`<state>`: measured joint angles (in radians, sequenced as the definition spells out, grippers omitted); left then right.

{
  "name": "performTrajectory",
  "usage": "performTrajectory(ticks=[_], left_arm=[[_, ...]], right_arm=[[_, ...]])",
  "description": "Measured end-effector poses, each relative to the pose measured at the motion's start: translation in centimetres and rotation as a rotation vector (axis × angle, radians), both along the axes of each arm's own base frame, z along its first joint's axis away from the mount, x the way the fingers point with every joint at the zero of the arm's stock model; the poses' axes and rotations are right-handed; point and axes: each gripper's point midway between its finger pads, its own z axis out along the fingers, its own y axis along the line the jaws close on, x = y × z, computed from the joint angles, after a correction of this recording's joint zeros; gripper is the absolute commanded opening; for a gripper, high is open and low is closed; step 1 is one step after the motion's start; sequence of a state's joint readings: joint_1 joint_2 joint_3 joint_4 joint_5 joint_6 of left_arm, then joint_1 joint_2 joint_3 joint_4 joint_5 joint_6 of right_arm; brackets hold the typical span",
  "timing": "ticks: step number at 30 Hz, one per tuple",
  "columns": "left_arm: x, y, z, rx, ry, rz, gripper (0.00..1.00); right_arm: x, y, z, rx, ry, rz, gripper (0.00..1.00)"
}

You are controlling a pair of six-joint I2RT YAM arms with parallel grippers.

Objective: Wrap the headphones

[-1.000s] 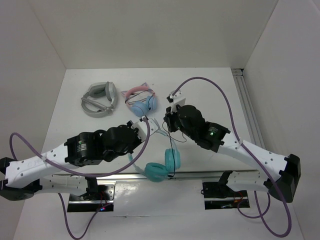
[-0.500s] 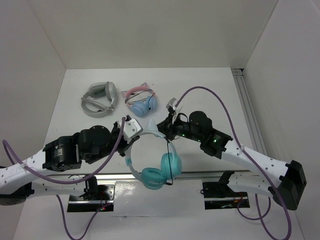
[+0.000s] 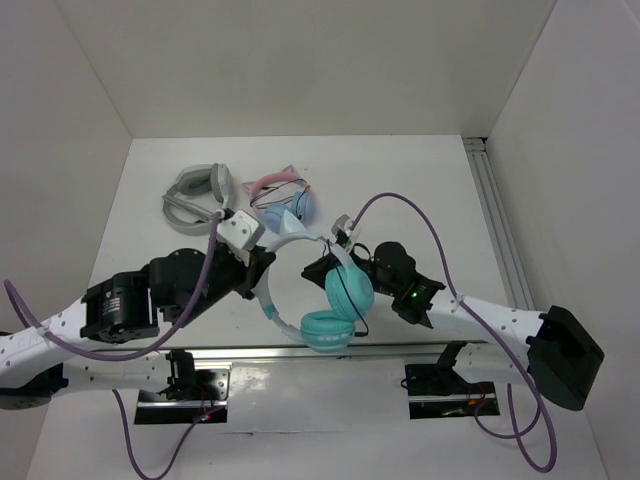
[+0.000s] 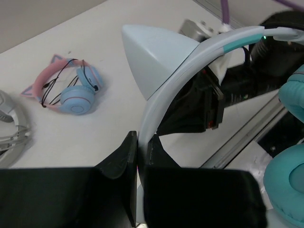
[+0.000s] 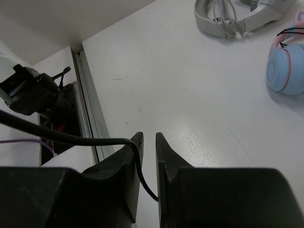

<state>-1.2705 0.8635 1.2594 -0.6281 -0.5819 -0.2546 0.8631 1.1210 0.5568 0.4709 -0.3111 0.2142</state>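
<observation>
L claw [image 4: 137, 145] clamps headband [image 4: 161, 99], headphones [image 3: 350, 291] held up over desk [image 3: 420, 190] middle. R claw [image 5: 146, 142] just eased apart; cable [image 5: 90, 138] prob. loose between its fingers, so regrip before next wrap.

Camera positions: one overhead, two on wrists.
Top camera looked down from the near edge over the whole table [image 3: 400, 180]; wrist cameras sat low and close, all three catching the pink-band headphones [image 4: 78, 100].

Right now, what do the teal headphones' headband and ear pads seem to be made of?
Headband: likely hard plastic, smooth pale matte surface, moulded cat ear. Ear pads: probably soft leatherette over foam, judging by their puffy rounded teal edges; not certain.
</observation>
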Motion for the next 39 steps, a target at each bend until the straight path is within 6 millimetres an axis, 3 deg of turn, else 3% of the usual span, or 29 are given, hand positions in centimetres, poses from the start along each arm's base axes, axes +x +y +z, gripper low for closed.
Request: performTrajectory(ticks=[7, 16, 25, 39], left_arm=[[1.0, 3.6, 2.6, -0.162, -0.01, 0.176, 0.0], [2.5, 7.4, 4.3, -0.313, -0.012, 0.413, 0.0], [4.0, 9.7, 5.8, -0.386, -0.035, 0.651, 0.0], [5.6, 11.4, 7.3, -0.325, -0.17, 0.873, 0.0]], right_arm=[[0.2, 0.5, -1.6, 0.046, 0.03, 0.008, 0.24], [-1.3, 1.1, -3.3, 0.108, 0.079, 0.064, 0.13], [-6.2, 3.6, -2.7, 0.17, 0.077, 0.207, 0.01], [-12.0, 4.6, -3.1, 0.186, 0.092, 0.316, 0.04]])
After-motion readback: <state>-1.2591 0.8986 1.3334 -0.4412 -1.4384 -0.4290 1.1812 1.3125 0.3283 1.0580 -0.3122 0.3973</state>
